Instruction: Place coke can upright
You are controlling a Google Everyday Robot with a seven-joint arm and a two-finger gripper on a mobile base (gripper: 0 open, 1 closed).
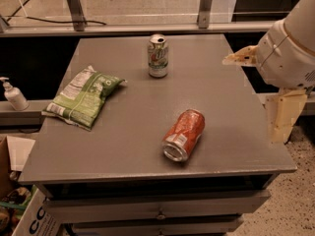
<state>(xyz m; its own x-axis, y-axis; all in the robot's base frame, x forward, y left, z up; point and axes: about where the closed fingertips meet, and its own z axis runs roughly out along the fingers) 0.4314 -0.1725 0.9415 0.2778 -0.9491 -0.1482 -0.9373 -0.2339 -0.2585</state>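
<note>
Off the counter's left edge, on a lower ledge, stands a small white pump bottle (14, 95). Below the front-left corner sits a white box (35, 221) with large dark letters that read "CO" where they show.

On the grey counter (123, 146), near the left edge, a green chip bag (83, 97) lies flat. It is sealed, and the small print on its white panel cannot be read. By the middle of the far edge a white-and-green soda can (158, 55) stands upright with its top facing up. Its label is not legible.

The coke can (183, 135) lies on its side near the front edge, right of centre, well apart from the other can and the bag. Its silver end points toward the front-left corner. Nothing touches it, and the white lettering on its red-orange side cannot be read.

Past the right edge, the arm's (290, 48) rounded white housing hangs above the floor beside the counter. The cream-coloured gripper (281, 113) hangs downward off the right edge, away from the coke can and holding nothing visible. It is open.
</note>
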